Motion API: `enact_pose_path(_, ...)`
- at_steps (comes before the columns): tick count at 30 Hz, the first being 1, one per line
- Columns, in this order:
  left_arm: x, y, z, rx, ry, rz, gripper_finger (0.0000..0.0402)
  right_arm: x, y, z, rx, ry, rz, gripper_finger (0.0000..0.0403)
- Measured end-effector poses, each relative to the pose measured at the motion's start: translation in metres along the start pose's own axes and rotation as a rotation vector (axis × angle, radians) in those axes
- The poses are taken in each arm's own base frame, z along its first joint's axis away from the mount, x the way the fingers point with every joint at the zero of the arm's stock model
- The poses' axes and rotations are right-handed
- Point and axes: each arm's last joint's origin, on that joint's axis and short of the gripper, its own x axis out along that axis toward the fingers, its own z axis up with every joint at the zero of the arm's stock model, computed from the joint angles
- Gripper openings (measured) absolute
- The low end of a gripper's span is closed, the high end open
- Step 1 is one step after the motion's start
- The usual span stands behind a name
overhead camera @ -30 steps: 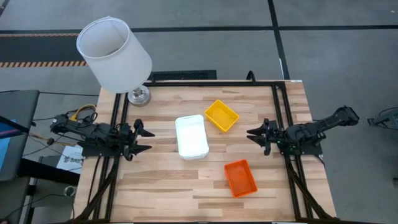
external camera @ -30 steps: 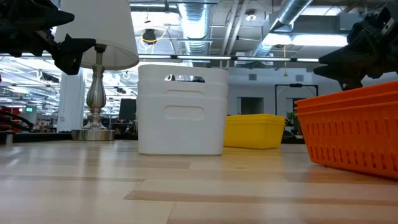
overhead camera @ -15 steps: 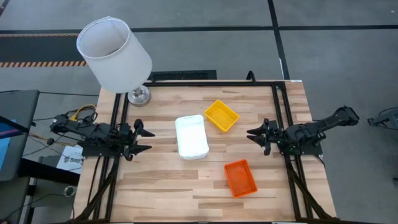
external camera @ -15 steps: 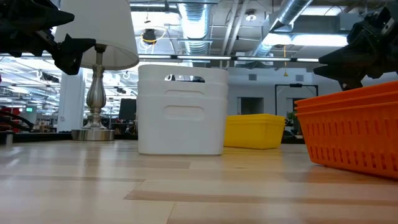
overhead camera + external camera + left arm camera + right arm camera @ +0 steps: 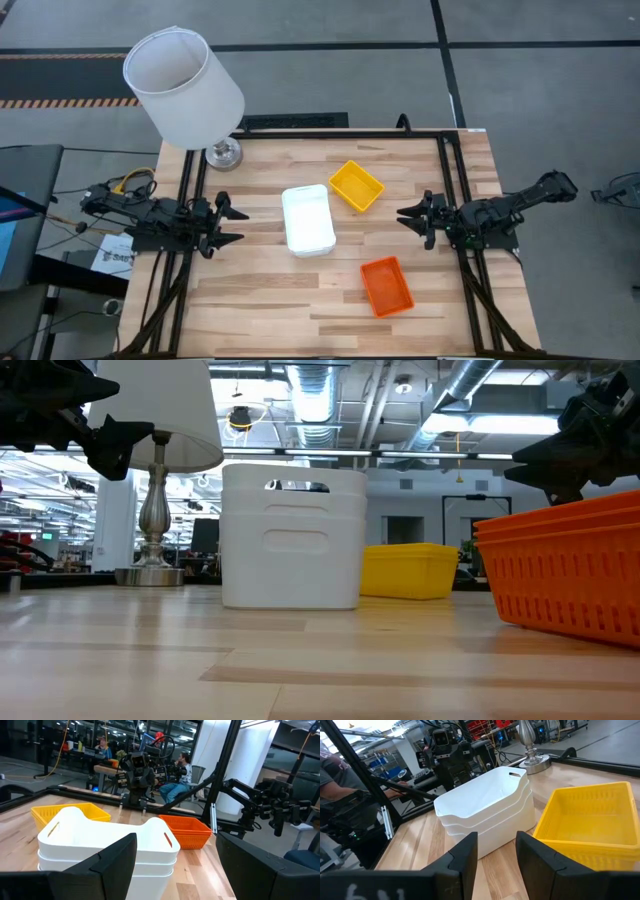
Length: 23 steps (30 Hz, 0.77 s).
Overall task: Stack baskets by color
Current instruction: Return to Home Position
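Observation:
A nested stack of white baskets [image 5: 308,220] rests on its base at the middle of the wooden table. A yellow basket [image 5: 356,186] stands behind it to the right, and an orange mesh basket [image 5: 386,286] stands toward the near right. In the low view the orange basket [image 5: 570,570] shows several stacked rims. My left gripper [image 5: 240,225] hovers open at the table's left, pointing level at the white stack [image 5: 107,845]. My right gripper [image 5: 405,218] hovers open at the right, facing the white stack [image 5: 485,815] and the yellow basket [image 5: 590,820]. Nothing lies between either pair of fingers.
A lamp with a large white shade [image 5: 183,85] stands on its metal base [image 5: 224,153] at the table's far left corner. A black frame [image 5: 445,160] runs along the table's sides. People sit at desks beyond the table [image 5: 177,767].

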Motion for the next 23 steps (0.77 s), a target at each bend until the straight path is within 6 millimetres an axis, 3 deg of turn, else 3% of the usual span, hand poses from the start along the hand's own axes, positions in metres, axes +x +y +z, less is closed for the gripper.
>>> enact_pose_path(23, 0.0, 0.0, 0.0, 0.003, 0.0, 0.0, 0.0262, 0.0, 0.0, 0.0, 0.0, 0.0, 0.0, 0.0153)
